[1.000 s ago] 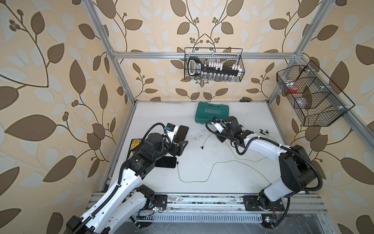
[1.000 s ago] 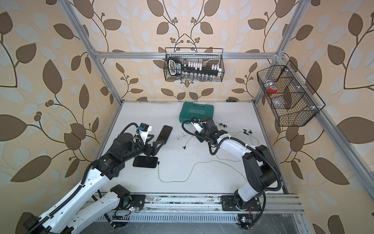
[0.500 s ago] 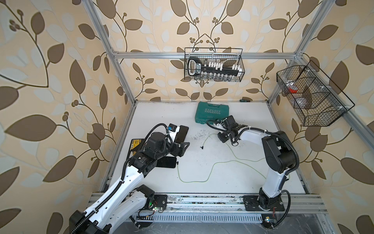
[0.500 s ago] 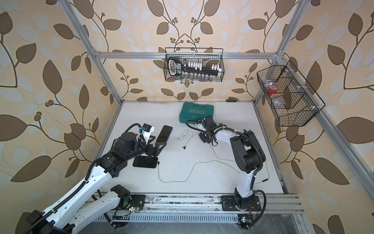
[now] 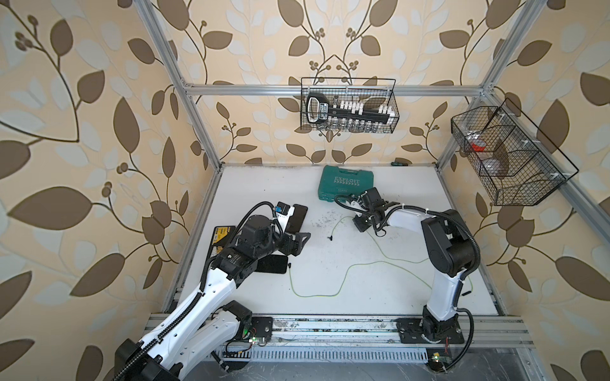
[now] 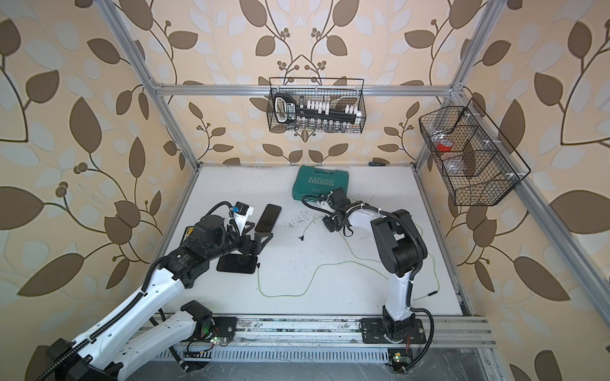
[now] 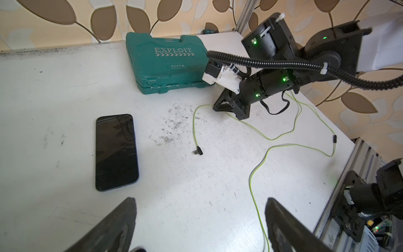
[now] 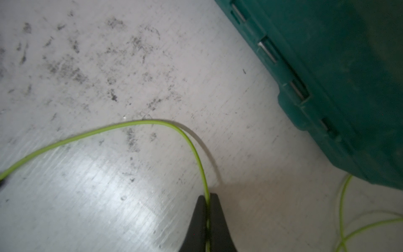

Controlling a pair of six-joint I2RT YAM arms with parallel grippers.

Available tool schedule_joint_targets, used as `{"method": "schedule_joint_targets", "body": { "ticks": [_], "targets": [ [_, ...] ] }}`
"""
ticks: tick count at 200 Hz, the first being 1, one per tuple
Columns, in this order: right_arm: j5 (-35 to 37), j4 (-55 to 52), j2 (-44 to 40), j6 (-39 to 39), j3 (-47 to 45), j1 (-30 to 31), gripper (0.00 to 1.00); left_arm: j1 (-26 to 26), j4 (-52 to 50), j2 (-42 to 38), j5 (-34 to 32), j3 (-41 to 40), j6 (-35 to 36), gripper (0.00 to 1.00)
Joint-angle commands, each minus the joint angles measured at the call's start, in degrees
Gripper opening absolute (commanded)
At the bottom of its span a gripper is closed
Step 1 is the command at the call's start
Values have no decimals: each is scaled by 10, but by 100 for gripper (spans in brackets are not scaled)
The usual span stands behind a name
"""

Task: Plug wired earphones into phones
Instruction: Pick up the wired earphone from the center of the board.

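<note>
Left of centre in both top views: the left gripper (image 5: 303,244), fingers (image 7: 117,220) spread wide, nothing between them, held above the table (image 5: 363,297). Below it in frame the near phone (image 6: 237,264) lies flat, half under the arm. A black plug (image 6: 257,264) sits against its right short edge, and the first cable (image 5: 313,296) loops off it toward the lower middle. The far phone (image 6: 268,217) lies flat just above the gripper in frame. Centre frame, the free plug (image 7: 198,151) of the other earphones rests on the table, touching nothing else. Its second cable (image 8: 152,120) arcs right into the right gripper (image 8: 209,203). Those fingers (image 8: 196,227) are pinched together on the cable, tips down near the table.

Edges:
- A black-and-yellow bit case (image 5: 222,237) lies along the left table edge, behind the left arm.
- The teal toolbox (image 5: 346,184) sits upper centre, just beside the right gripper but apart from it in the right wrist view.
- There is open white table between the far phone and the free plug.
- The lower middle is open too, crossed only by cable loops.
- Loose yellow-green strands trail down the right side by the right arm.

Versus a second ago:
- The right fingers were apart and are now closed on the cable.
- The right elbow has folded in from the right edge.
- The left fingers are slightly wider.
- The phones and the free plug have not moved.
</note>
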Motion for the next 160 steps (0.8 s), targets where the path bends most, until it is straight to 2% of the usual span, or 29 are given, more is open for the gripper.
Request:
{"method": "schedule_joint_targets", "body": {
  "ticks": [1,35,89,109,135,160],
  "targets": [
    [15,-15,-4,-1,-2,0,0,-6,20,0,11,-4,4,92],
    [38,36,-107,-8,-59,15,0,-7,7,4,8,2,23,92],
    [18,67,-242,-5,-107,51,0,-20,-40,23,-3,32,81,86],
    [-27,72,-287,4,-120,53,0,-39,-55,20,-26,38,134,83],
    [-94,73,-341,32,-131,52,0,-65,-53,7,-48,30,223,83],
    [-141,69,-380,60,-136,52,0,-82,-20,-28,-38,7,314,83]
  ]
}}
